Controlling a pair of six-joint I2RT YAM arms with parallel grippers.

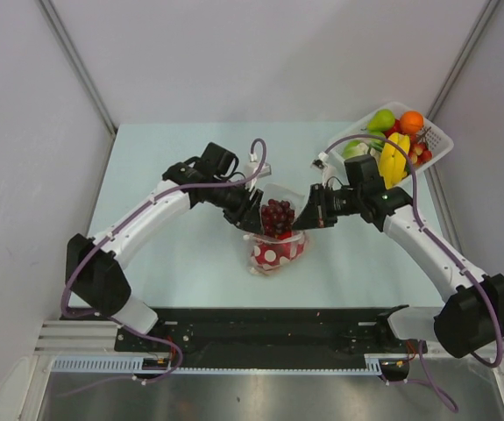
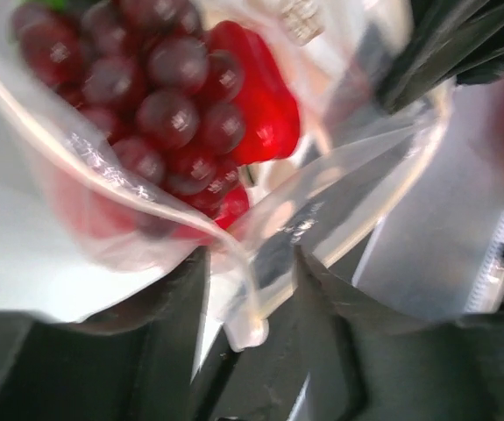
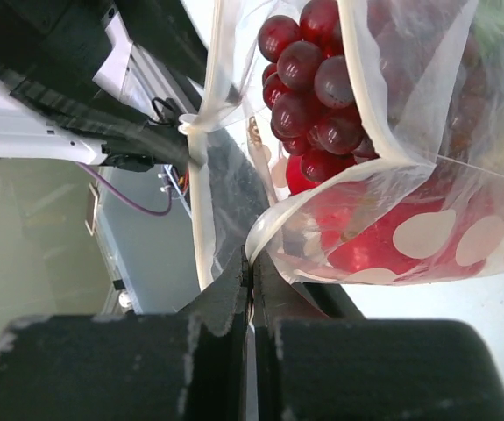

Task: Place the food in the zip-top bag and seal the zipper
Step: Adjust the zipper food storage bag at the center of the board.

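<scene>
- Plainly, the right pincer (image 3: 252, 274) is pressed fully closed, pinching a fold of the zip-top bag (image 3: 409, 237) at its mouth edge; the film comes straight out from between the tips.
- The left pincer (image 2: 252, 276) stands partly open. The bag's rim hangs down in the gap between its jaws, and the pale zipper strip (image 2: 250, 326) ends there. Whether either jaw touches the film cannot be told, since that view is blurred.
- From above, the two pincers face each other over the table (image 1: 164, 263), with the bag slung between them and its mouth spread. The bag's dotted lower part sags below and nearer the arm bases than both tips.
- The grape bunch (image 1: 277, 215) sits in the bag's mouth, just beyond the tips of both pincers and between them.
- The red bell pepper (image 3: 357, 241) lies deeper in the bag, under the grapes and behind the cream dots.
- Only the right wrist view shows the closed pinch and the dots up close. Only the left wrist view shows the gap between the left jaws.
- Only the top view shows the white lattice basket (image 1: 440, 140), well beyond the right pincer and holding more toy fruit.
</scene>
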